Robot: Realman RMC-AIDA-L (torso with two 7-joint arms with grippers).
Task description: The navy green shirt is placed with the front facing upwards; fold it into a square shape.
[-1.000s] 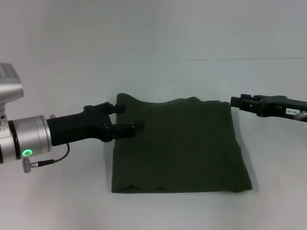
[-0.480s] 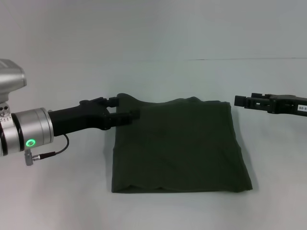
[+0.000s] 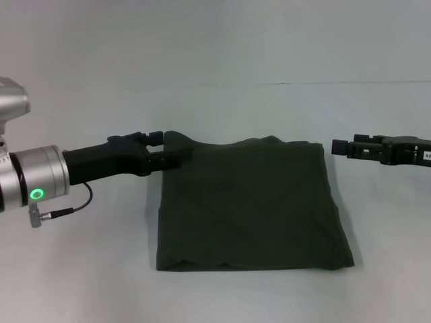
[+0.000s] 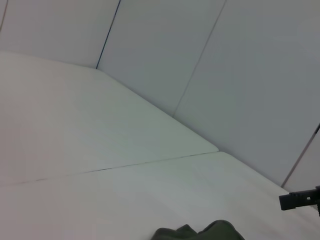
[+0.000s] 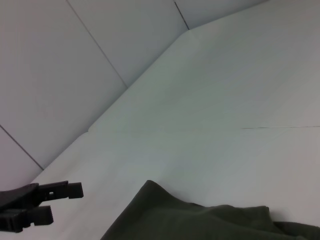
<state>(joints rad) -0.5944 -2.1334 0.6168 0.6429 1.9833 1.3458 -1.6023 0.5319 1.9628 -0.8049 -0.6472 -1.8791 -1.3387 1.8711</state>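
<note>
head view / shirt: the navy green shirt [image 3: 250, 205] lies flat on the white table [image 3: 81, 269], folded to a rough square, plain green side up, no lettering visible. Near edge slightly wavy, far edge rumpled.
head view / left gripper [image 3: 168, 149]: at the shirt's far-left corner, fingers [image 3: 156, 136] spread apart. Nearer finger overlaps the cloth edge, farther one sits just off the corner. Contact vs. hovering: cannot tell. Nothing clamped.
head view / right gripper [image 3: 341, 147]: off the shirt's far-right corner, clear of the cloth with table showing between. Fingers are wide apart, nothing between them.
left wrist view: mostly table and wall panels [image 4: 225, 75]. Only a small bump of shirt [image 4: 200, 232] at the frame edge. Own fingers not in frame. Right gripper [image 4: 287, 201] visible far off as a dark block, its gap not readable here.
right wrist view: shows the shirt's rumpled far edge [image 5: 210, 217] rising to a peak, which the head view flattens out. Left gripper [image 5: 60, 202] seen beyond it, two fingers clearly separated, empty, just beside the cloth with bare table between. Own fingers not in frame.
</note>
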